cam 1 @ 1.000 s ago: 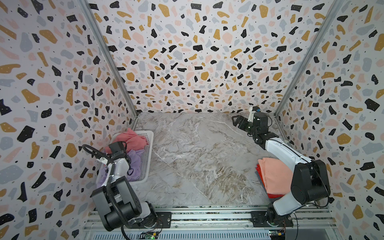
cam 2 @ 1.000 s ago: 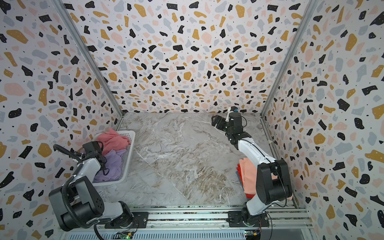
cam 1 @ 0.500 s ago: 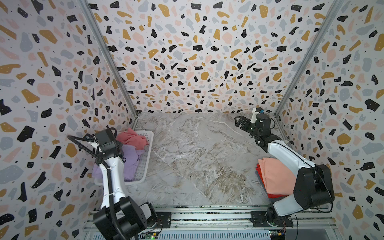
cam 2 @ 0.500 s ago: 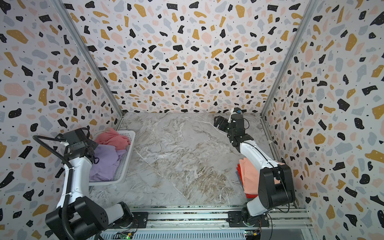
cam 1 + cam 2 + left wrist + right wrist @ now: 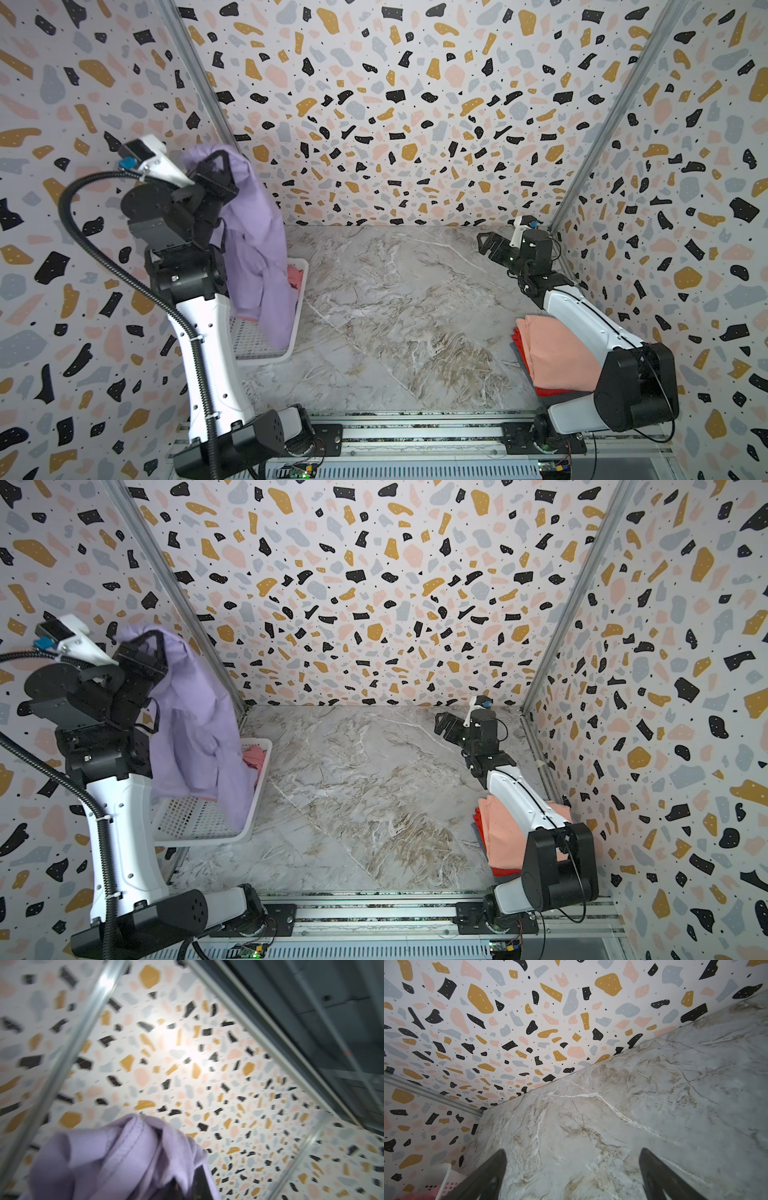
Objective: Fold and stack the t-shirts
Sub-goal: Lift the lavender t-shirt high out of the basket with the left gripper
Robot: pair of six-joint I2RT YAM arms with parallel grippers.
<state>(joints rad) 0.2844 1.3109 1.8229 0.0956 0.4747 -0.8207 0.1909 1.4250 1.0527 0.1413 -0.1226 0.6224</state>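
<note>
No text, label, brand, number or sign can be read in any view. The small circuit boards point(image 5: 300, 471) on the front rail, at 6 o'clock in both top views, are shown too small for any marking to be made out.

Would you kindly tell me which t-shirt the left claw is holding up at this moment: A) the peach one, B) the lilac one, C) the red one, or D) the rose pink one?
B: the left claw is shut on the lilac t-shirt, which hangs from it over the white basket, while the peach t-shirt lies folded on the red t-shirt beside the right arm.
</note>
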